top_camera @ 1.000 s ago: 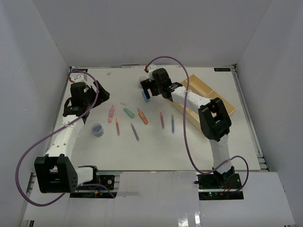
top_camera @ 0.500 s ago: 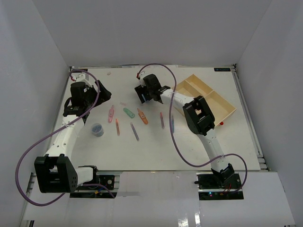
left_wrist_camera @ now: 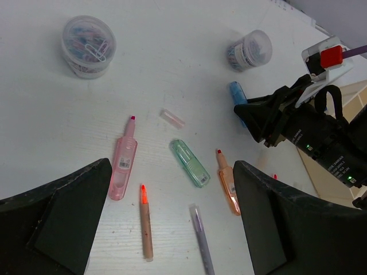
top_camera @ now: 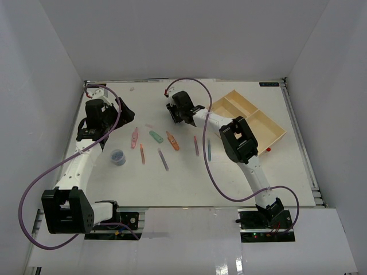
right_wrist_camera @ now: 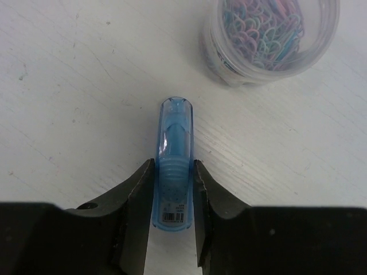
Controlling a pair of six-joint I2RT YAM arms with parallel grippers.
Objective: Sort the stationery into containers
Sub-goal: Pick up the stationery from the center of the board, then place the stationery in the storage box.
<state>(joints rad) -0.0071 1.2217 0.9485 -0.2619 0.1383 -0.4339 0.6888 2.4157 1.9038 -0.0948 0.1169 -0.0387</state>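
Sorting looks barely started. The right gripper (right_wrist_camera: 174, 183) is clamped on a short blue piece (right_wrist_camera: 174, 129), its fingers pressed against both flanks. I cannot tell whether the piece rests on the tabletop (right_wrist_camera: 69, 86) or hangs just above it. Just ahead of that gripper, a little to its right, stands a round tub of paper clips (right_wrist_camera: 268, 34). The beige tray (top_camera: 276, 129) lies well apart from the gripper, back along its own arm. The compartments that show look bare, though the arm hides part of one.

The left gripper (left_wrist_camera: 172, 169) hovers with its fingers wide apart, holding nothing. Below it, between the fingers, lie a pink piece (left_wrist_camera: 123, 169), a green piece (left_wrist_camera: 190, 162) and an orange piece (left_wrist_camera: 228, 182). An orange pen (left_wrist_camera: 146, 223) and a purple pen (left_wrist_camera: 202, 243) lie nearer to it. A small clear cap (left_wrist_camera: 172, 118) sits just beyond these, and a second tub (left_wrist_camera: 88, 46) lies far ahead to its left. A third tub (top_camera: 118, 156) sits behind this gripper, beside its forearm. Two more pens (top_camera: 196, 145) lie behind the right gripper, beside its arm.

By my reading nothing is filed yet: one piece is in hand and everything else is left.

The tabletop is white with faint grain and scuffs. Plain white walls (top_camera: 172, 40) close it in on three sides. Purple cables (top_camera: 34, 189) loop from both arms.
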